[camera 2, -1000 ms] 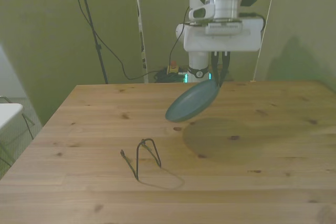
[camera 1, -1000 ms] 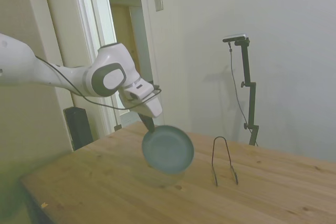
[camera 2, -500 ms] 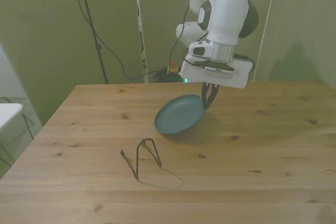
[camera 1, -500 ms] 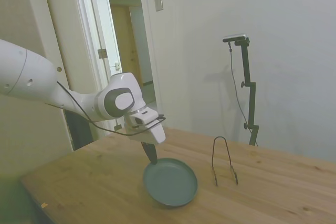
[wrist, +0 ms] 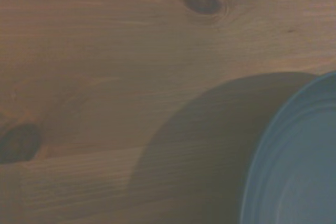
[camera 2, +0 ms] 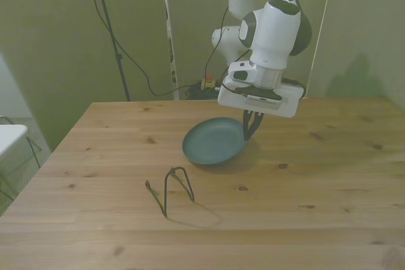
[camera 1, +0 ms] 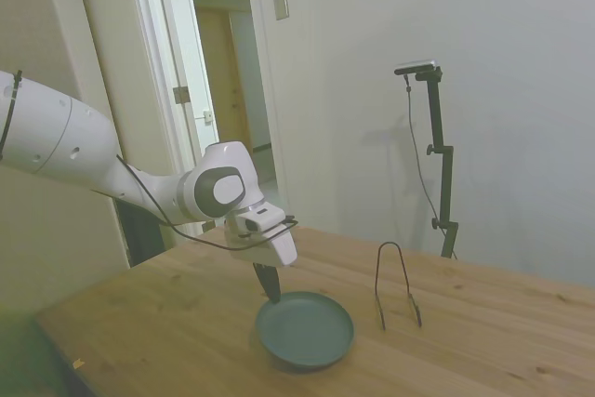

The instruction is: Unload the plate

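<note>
While the plate (camera 2: pixel 213 141) rests low on the table (camera 2: pixel 329 181), apart from the wire stand (camera 2: pixel 177 188) | gripper (camera 2: pixel 252 132) pinches its rim | step: set-down | next: you'd open the fingers, lift clear.

The wooden table (camera 2: pixel 329 181) carries 2 things: a dark teal plate (camera 2: pixel 212 141) lying near its middle, and a thin wire stand (camera 2: pixel 174 189) upright, apart from the plate.
</note>
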Available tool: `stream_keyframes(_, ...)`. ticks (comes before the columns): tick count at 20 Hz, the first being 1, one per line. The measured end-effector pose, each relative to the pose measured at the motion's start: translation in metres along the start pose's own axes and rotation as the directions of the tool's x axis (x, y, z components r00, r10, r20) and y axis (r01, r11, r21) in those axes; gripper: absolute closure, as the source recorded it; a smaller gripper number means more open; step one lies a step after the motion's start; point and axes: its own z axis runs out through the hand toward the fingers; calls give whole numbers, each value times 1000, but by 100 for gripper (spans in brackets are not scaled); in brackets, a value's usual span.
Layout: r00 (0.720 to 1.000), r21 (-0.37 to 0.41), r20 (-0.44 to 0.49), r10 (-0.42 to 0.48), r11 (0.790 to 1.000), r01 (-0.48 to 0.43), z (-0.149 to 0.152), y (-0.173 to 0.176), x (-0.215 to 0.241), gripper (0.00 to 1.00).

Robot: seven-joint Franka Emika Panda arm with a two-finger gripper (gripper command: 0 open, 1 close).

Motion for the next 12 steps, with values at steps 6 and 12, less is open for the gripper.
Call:
stream_keyframes(6,1000,11,-7,2,1000,-2,-3,-1,2,0)
stream_keyframes(12,999,81,-13,34,996,-33,-30,-6,12,0)
